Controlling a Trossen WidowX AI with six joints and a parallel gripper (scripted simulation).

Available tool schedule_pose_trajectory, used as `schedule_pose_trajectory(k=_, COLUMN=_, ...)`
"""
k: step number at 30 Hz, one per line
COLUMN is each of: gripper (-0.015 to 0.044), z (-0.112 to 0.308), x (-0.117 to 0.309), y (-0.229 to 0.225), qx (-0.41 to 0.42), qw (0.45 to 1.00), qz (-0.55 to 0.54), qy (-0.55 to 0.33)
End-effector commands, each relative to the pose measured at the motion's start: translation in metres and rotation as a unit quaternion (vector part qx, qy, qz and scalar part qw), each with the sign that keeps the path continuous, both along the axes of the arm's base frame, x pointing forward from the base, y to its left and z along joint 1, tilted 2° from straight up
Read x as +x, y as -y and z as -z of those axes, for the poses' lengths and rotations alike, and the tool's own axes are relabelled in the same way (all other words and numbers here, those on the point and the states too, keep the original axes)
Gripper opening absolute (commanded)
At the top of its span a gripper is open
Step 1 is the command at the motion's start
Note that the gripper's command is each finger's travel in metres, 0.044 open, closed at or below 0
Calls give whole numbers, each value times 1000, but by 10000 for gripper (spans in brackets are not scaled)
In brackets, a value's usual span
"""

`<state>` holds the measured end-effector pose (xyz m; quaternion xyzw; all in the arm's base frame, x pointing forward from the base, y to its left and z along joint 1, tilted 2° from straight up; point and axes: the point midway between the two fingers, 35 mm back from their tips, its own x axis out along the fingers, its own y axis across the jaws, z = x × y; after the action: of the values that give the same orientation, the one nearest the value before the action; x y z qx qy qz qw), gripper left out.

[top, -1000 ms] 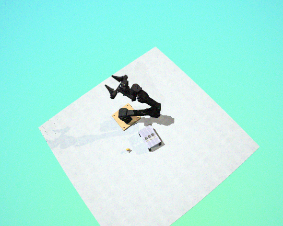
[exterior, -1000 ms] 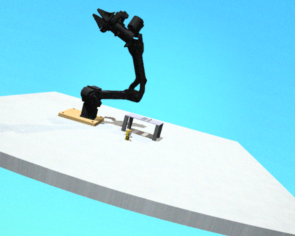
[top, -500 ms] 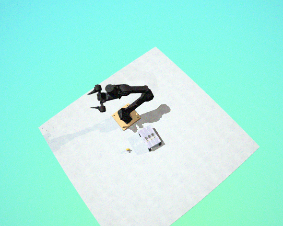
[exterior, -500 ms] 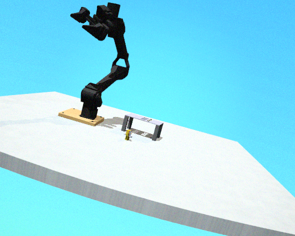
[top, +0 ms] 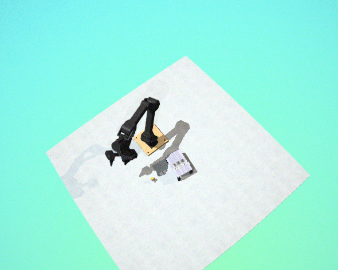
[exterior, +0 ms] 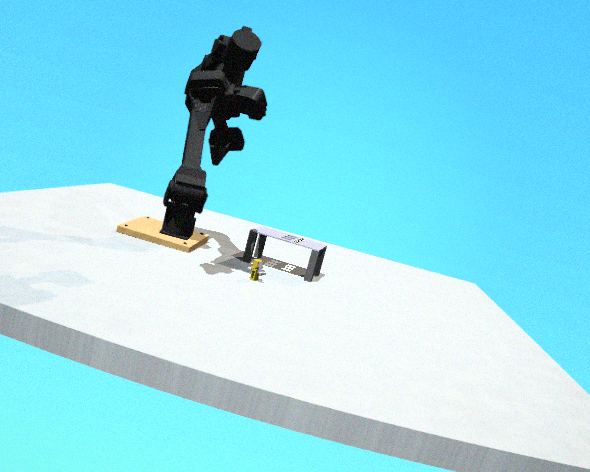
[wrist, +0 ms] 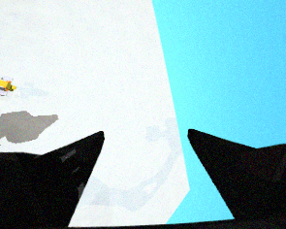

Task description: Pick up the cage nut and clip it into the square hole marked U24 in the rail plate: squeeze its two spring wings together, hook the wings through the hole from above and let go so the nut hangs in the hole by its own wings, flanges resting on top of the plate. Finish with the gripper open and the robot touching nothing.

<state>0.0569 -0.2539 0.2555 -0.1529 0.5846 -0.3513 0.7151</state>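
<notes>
The yellow-and-grey cage nut (top: pixel 152 178) (exterior: pixel 255 269) (wrist: pixel 2 83) stands on the table in front of the rail plate. It is at the left edge of the wrist view, and its wings are too small to make out. The pale lilac rail plate (top: pixel 177 156) (exterior: pixel 313 246) stands raised on dark legs. A row of square holes and small marks crosses it, and I cannot read which is U24. My gripper (top: pixel 118 165) (wrist: pixel 145 133) is open and empty, high above the table. It is to the left of the nut in the top and exterior views and touches neither nut nor plate.
The arm stands on a wooden base board (top: pixel 141 141) (exterior: pixel 148 230), beside the rail plate. The pale table (top: pixel 209 209) (exterior: pixel 336 345) ends at a straight edge, which crosses the wrist view to the right of its middle. Arm shadows fall near the nut and plate.
</notes>
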Motion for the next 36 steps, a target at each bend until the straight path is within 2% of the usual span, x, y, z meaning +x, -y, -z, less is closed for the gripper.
schedule_pose_trajectory(k=1, gripper=440, z=41, x=48, y=-7, qx=86, qw=981, qz=-155, qy=-72)
schedule_pose_trajectory(k=5, gripper=440, z=83, x=94, y=-31, qx=166, qw=920, qz=-322, qy=-150)
schedule_pose_trajectory(k=9, gripper=440, z=122, x=130, y=-69, qx=233, qw=818, qz=-478, qy=-221)
schedule_pose_trajectory(k=11, gripper=440, z=133, x=138, y=-83, qx=251, qw=779, qz=-522, qy=-241)
schedule_pose_trajectory(k=18, gripper=440, z=134, x=139, y=-84, qx=253, qw=774, qz=-527, qy=-243)
schedule_pose_trajectory(k=30, gripper=125, z=134, x=139, y=-84, qx=253, qw=774, qz=-527, qy=-243)
schedule_pose_trajectory(k=36, gripper=120, z=134, x=139, y=-84, qx=253, qw=774, qz=-527, qy=-243)
